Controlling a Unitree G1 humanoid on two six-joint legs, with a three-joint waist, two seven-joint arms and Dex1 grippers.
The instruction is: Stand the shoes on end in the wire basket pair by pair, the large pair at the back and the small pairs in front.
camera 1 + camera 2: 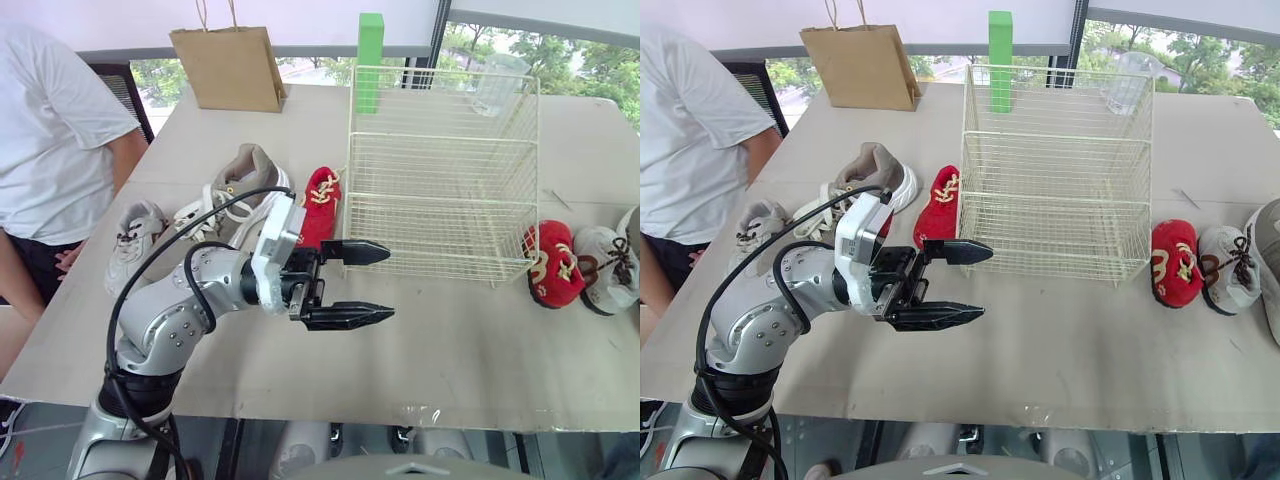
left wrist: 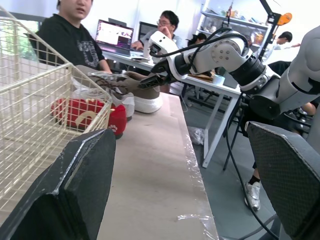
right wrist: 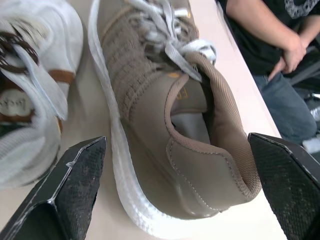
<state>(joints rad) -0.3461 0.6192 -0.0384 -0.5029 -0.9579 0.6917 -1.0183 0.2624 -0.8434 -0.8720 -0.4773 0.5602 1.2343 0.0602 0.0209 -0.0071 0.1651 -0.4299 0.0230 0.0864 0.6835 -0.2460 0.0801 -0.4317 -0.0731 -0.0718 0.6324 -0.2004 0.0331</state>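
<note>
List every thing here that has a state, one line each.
wire basket: upright, empty.
left gripper: open, holding nothing.
right tan shoe: laced, sole down on the table.
right gripper: open astride that shoe's heel, not gripping.
left tan shoe: outside the basket.
left red shoe: outside the basket.
right red shoe: outside the basket.
left white shoe: outside the basket.
right white shoe: outside the basket.
paper bag: standing upright.
</note>
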